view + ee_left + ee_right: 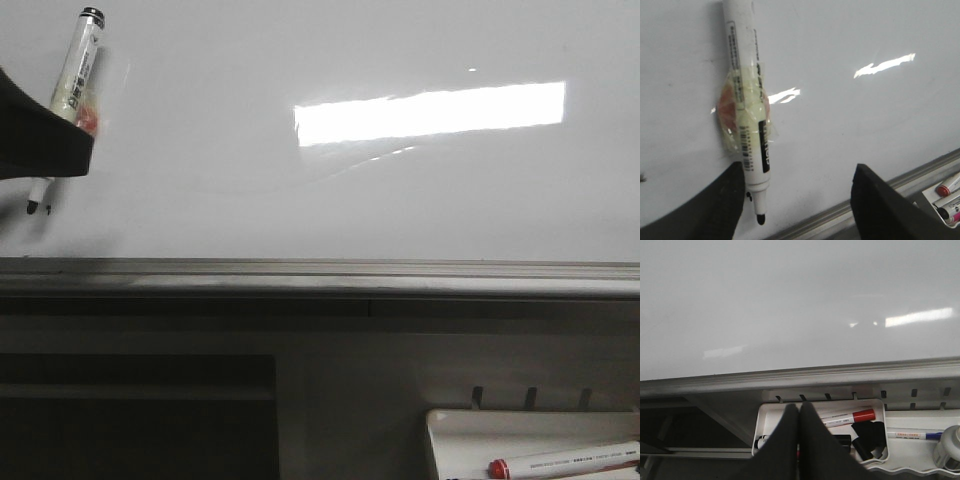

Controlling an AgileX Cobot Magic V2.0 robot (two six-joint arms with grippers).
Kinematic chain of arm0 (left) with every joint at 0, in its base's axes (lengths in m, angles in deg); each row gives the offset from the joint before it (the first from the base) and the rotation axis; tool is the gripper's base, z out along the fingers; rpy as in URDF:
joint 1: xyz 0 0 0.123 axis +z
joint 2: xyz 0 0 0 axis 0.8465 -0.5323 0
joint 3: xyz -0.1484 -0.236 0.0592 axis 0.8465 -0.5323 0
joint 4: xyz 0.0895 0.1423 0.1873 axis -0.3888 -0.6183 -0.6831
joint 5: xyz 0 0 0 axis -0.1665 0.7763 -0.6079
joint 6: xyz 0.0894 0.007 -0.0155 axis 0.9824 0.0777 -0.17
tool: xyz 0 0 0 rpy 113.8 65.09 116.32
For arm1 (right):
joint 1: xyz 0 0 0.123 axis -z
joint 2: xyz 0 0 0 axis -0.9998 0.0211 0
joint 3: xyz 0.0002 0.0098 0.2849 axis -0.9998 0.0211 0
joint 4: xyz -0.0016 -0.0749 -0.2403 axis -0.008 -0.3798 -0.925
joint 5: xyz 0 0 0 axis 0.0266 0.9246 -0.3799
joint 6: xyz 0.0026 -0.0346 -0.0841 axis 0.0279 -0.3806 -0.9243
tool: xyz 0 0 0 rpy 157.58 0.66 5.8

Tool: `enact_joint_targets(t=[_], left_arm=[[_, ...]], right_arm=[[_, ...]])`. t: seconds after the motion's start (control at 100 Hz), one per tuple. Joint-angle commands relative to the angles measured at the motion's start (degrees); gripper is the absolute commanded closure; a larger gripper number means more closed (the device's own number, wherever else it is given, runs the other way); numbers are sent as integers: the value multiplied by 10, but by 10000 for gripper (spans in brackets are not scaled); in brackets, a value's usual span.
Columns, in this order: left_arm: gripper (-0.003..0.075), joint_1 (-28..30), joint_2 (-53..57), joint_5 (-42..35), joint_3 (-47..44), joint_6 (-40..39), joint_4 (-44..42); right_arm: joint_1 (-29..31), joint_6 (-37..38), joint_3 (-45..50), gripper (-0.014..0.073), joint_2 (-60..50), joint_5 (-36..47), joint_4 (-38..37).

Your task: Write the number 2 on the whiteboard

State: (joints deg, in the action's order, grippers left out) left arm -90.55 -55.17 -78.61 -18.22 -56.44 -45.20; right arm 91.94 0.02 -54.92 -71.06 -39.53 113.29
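Note:
The whiteboard [350, 200] fills the upper front view, glossy white, with a grey rail [320, 272] along its bottom. The number 2 is not in view. A white marker [75, 70] with a black tip [38, 207] points down against the board at the far left. In the left wrist view my left gripper [799, 172] is open, jaws wide apart. The marker [747, 125], wrapped in clear tape, lies along one finger [715, 210]. A small black dot [748, 196] sits beside its neck. My right gripper [799, 407] is shut and empty, below the rail.
A small white tray [450, 430] hangs below the rail at the right and holds a red-capped marker [560, 462]. In the right wrist view the tray [762, 425] also holds a black lump [867, 435]. A dark recess [130, 420] lies lower left.

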Motion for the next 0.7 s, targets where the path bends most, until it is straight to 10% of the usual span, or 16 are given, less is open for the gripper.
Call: enact_joint_targets(t=[0.0, 0.46, 0.69], left_arm=[[303, -6, -13, -72, 16, -3, 10], [310, -3, -71, -108, 16, -3, 57], [515, -3, -80, -116, 16, -3, 69]], right_arm=[[4, -1, -14, 660, 11, 43, 10], [4, -1, -14, 660, 11, 43, 11], [4, -1, -14, 660, 11, 25, 12]])
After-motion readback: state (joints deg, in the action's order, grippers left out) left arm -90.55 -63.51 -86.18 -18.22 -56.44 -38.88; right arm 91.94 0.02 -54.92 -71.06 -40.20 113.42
